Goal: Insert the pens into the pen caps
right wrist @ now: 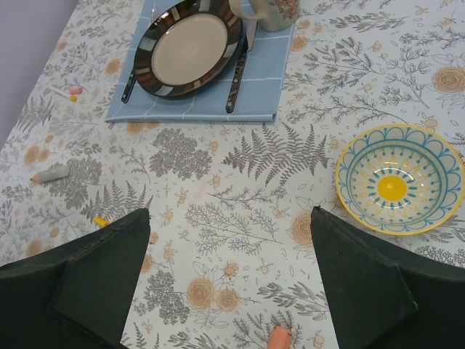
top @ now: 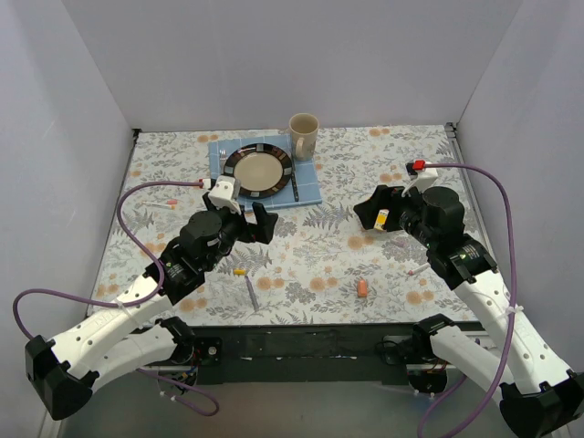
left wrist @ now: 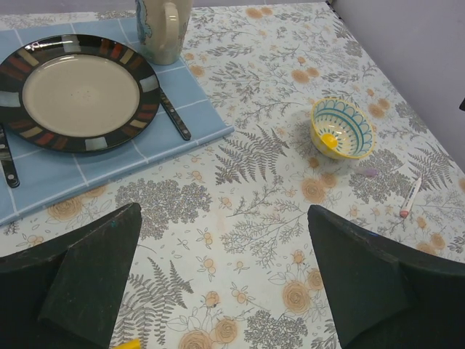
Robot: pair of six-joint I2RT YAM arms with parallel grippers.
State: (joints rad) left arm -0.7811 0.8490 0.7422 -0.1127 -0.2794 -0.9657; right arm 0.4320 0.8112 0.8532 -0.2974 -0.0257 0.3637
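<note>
A purple pen (top: pixel 249 290) lies near the table's front, with a yellow pen cap (top: pixel 239 271) just behind it. The orange cap (top: pixel 363 288) lies front centre and also shows at the bottom of the right wrist view (right wrist: pixel 278 337). A pink-tipped pen (left wrist: pixel 410 196) and a purple cap (left wrist: pixel 370 173) lie beside the bowl. A whitish pen (right wrist: pixel 51 174) and a pink cap (right wrist: pixel 75 90) lie at the far left. My left gripper (top: pixel 248 217) (left wrist: pixel 224 211) and right gripper (top: pixel 376 208) (right wrist: pixel 229 212) hover open above the cloth, holding nothing.
A blue placemat (top: pixel 307 187) at the back carries a striped plate (top: pixel 259 170), with a fork and a knife (top: pixel 295 182) beside it. A mug (top: pixel 304 135) stands on the mat's back right corner. A yellow-blue bowl (right wrist: pixel 399 178) sits under the right gripper. Purple cables (top: pixel 497 187) loop from both arms.
</note>
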